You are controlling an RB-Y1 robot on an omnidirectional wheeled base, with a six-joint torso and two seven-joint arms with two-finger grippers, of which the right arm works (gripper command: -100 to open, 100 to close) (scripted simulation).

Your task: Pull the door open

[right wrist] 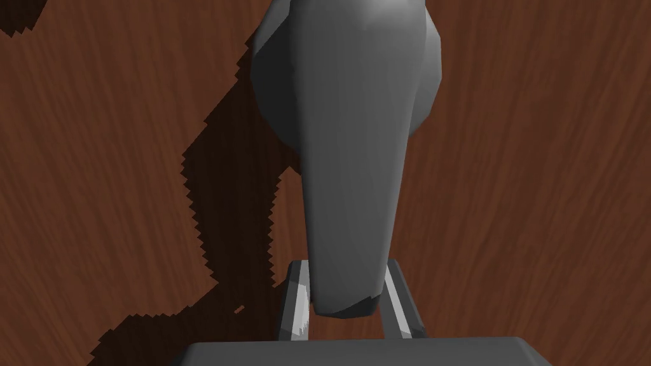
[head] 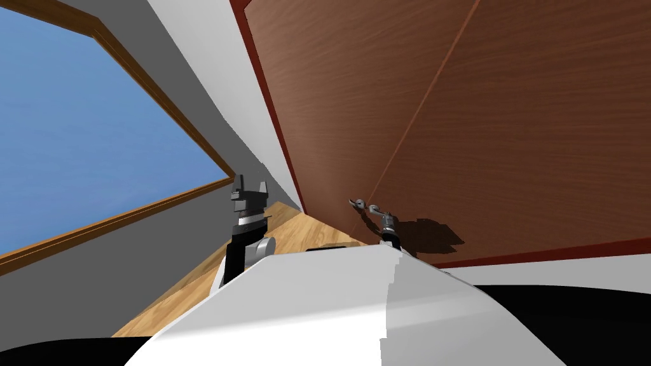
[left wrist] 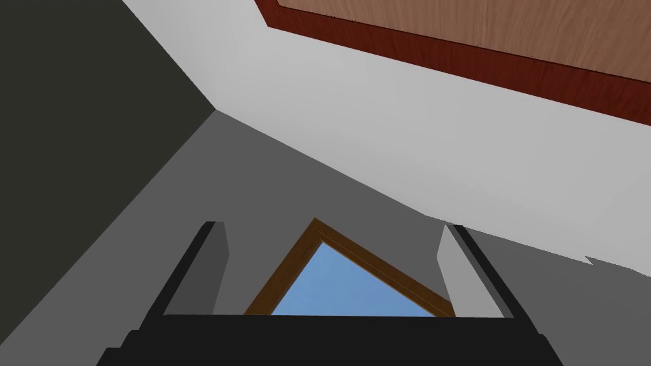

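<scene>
The right gripper (right wrist: 346,279) has its jaws clamped on the tip of the grey lever handle (right wrist: 346,127), one finger pressing each side. So the grasp looks done, and the pull itself is what remains. The left gripper (left wrist: 330,229) is held up off to the left, jaws apart, holding nothing. The handle sits low on the brown wooden door (head: 508,127), inside a dark red frame (head: 267,101). A seam runs up the wood from the handle; it may mark a leaf just ajar, but I cannot tell.
</scene>
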